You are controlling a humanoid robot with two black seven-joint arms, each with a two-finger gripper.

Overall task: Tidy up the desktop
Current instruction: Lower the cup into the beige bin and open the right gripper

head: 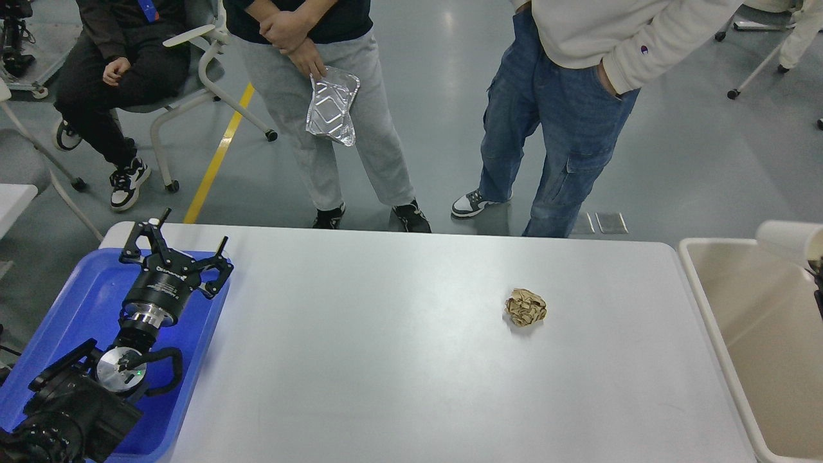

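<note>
Left tool [193,241] hanging over blue plastic tray [77,302], fingers spread apart; big white smooth desk [398,360] stretching off to its right. Right tool's state, can't tell.

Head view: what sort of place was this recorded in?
Probably a robotics lab or demo room, not a home: a glossy grey floor with a yellow line, wheeled office chairs, and people standing around the large white rectangular desktop, where one crumpled brown paper ball lies.
</note>
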